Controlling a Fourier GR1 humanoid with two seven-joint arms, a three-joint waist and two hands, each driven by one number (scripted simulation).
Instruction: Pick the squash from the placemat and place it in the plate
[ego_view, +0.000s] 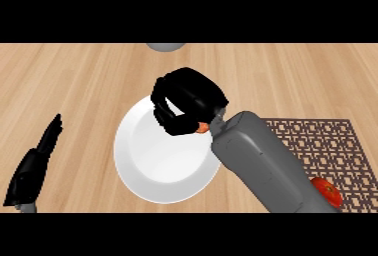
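My right hand hangs over the upper part of the white plate, fingers curled, above the squash, of which only a small orange patch shows under the palm. The grey right forearm runs from the lower right across the plate's right rim. The brown patterned placemat lies at the right, partly behind the forearm. My left hand rests at the left edge, fingers straight and pointing up, away from the plate.
A red tomato-like object sits on the placemat near the lower right. A grey round object shows at the top edge of the wooden counter.
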